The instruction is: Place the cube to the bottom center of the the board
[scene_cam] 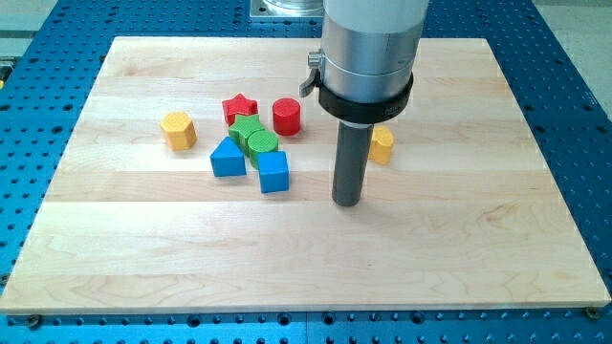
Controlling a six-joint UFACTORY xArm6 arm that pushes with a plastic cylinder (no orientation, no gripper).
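The blue cube (273, 172) sits left of the board's centre, at the lower right of a cluster of blocks. My tip (347, 203) rests on the wooden board (459, 239) to the right of the cube and slightly below it, with a clear gap between them. The rod rises from the tip into the large grey arm body at the view's top.
Above and left of the cube lie a blue triangle (228, 159), two green blocks (254, 137), a red star (240, 108) and a red cylinder (286, 117). A yellow hexagon (178, 130) sits further left. A yellow block (382, 146) is partly hidden behind the rod.
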